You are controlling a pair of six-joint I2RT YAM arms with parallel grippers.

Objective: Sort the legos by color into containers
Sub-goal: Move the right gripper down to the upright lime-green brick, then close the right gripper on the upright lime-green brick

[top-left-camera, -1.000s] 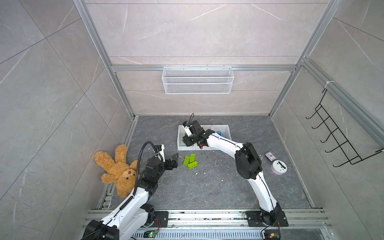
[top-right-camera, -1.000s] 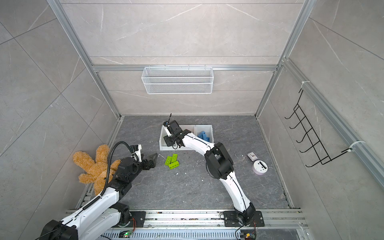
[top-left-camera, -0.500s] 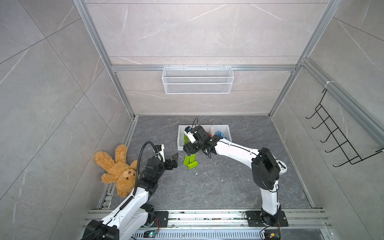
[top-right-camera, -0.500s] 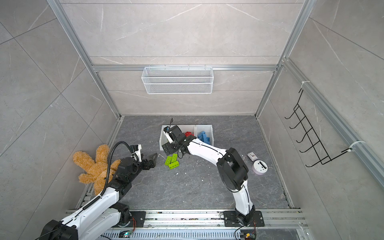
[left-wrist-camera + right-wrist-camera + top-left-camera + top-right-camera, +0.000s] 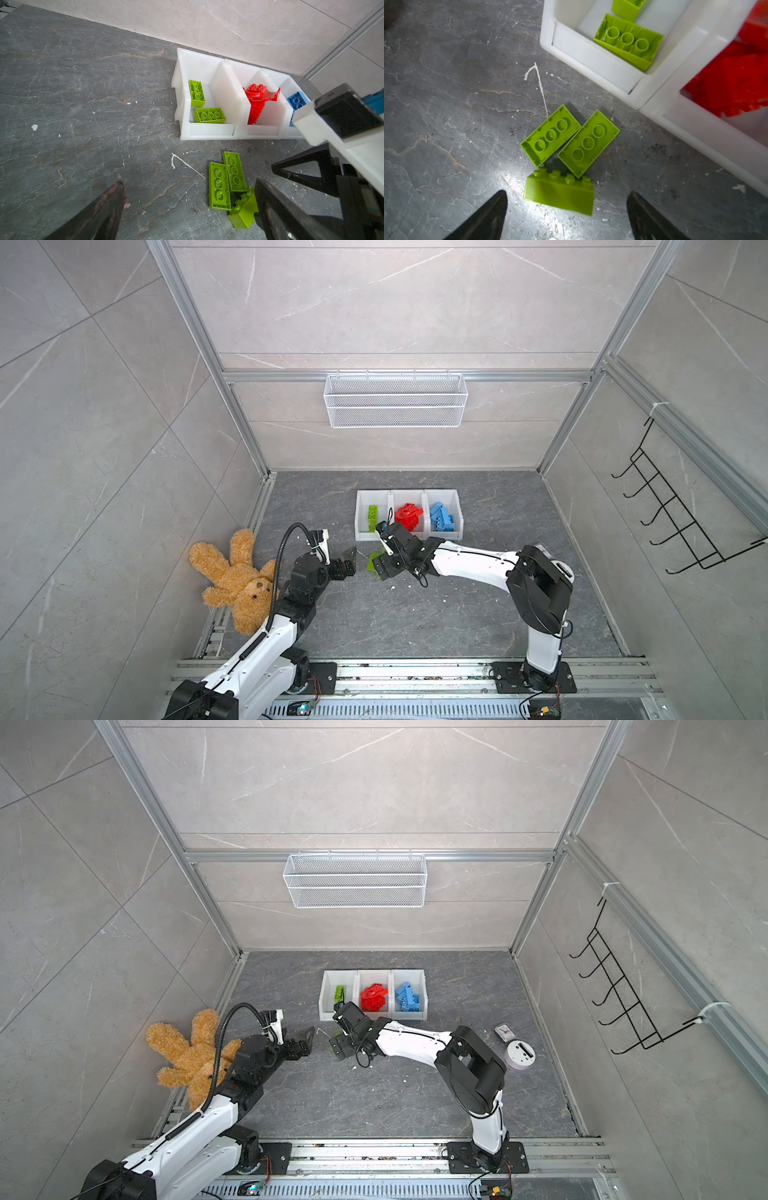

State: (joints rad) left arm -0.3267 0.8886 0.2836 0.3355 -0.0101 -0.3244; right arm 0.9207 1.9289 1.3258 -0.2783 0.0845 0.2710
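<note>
Three white containers [image 5: 442, 536] [image 5: 407, 1016] stand in a row at the back. Green legos [image 5: 209, 115] lie in the left one, red legos [image 5: 409, 515] in the middle one, blue legos [image 5: 442, 516] in the right one. Three lime green legos lie loose on the floor in front of the left container: two upside down [image 5: 550, 136] [image 5: 588, 143], one on its side [image 5: 559, 192]. My right gripper [image 5: 566, 194] [image 5: 380, 562] hangs open just above the one on its side, fingers on either side, not touching. My left gripper [image 5: 188, 182] [image 5: 349, 560] is open and empty, to the left of the pile.
A brown teddy bear [image 5: 237, 580] lies against the left wall beside my left arm. A small clock [image 5: 504, 1031] and a round white device [image 5: 519, 1052] sit at the right. A wire basket [image 5: 395, 400] and a black hook rack [image 5: 673, 514] hang on the walls.
My right gripper has drawn back from the left container to over the loose green legos on the floor, and its jaws have opened wider. The left arm has not moved.
</note>
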